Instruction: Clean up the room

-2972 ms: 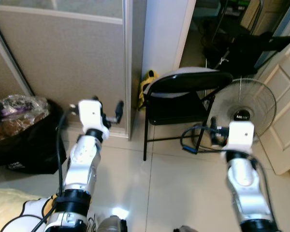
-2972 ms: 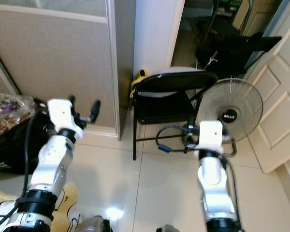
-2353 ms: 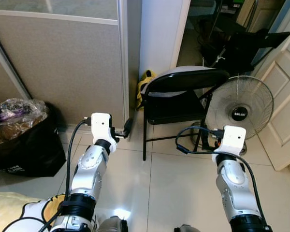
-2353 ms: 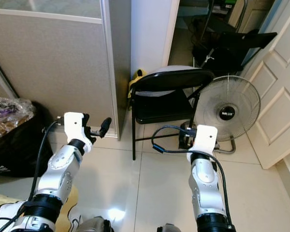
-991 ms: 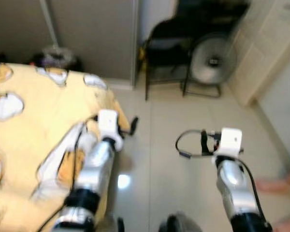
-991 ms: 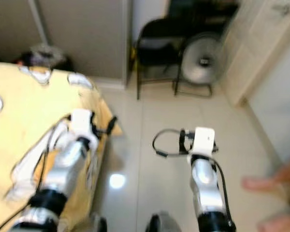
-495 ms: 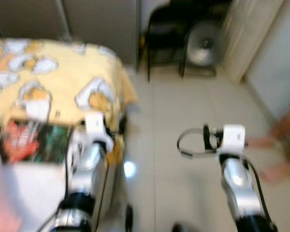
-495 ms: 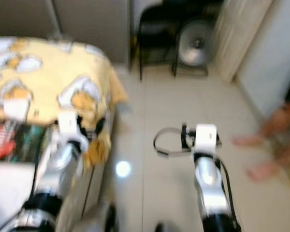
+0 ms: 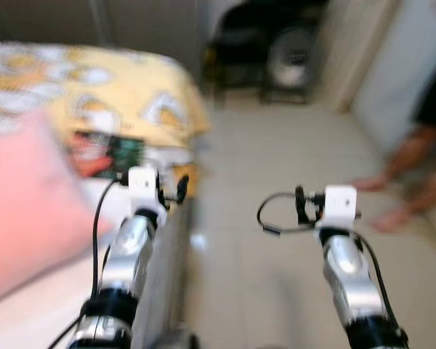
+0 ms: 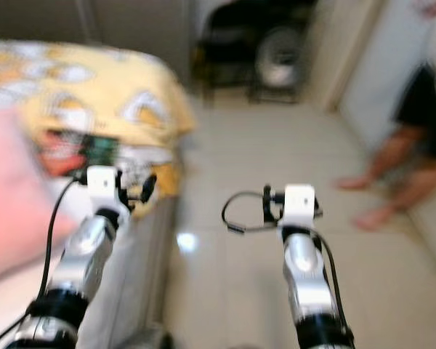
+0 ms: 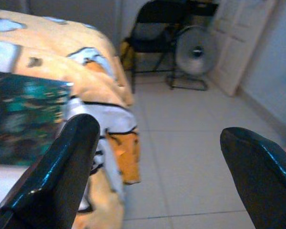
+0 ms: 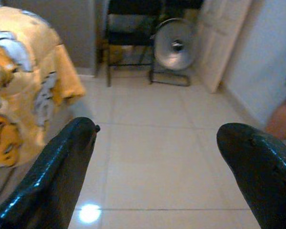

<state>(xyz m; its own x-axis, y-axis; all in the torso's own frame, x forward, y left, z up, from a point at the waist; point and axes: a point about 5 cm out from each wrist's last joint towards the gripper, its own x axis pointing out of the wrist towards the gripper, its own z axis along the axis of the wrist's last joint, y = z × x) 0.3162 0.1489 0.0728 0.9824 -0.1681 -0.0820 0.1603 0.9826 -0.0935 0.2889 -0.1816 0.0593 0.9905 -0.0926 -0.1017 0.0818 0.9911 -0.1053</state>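
Head views newly on pink pillow (image 9: 22, 211) and person (image 10: 414, 138); end effectors' fingers apart.

Home bedroom: bed w/ yellow blanket (image 11: 62, 62), folding chair (image 11: 155, 31), fan (image 12: 174, 47), tiled floor (image 12: 152, 143)

One bed (image 9: 94, 94), one chair (image 12: 128, 19), one fan (image 12: 175, 45) (blurred), one person (image 10: 414, 138).

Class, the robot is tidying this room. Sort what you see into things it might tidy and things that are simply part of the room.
Might be tidied:
- yellow blanket, rumpled on the bed
- green and red packet lying on the bed
- pink pillow

Simply part of the room:
- folding chair
- fan
- white door
- a person's legs
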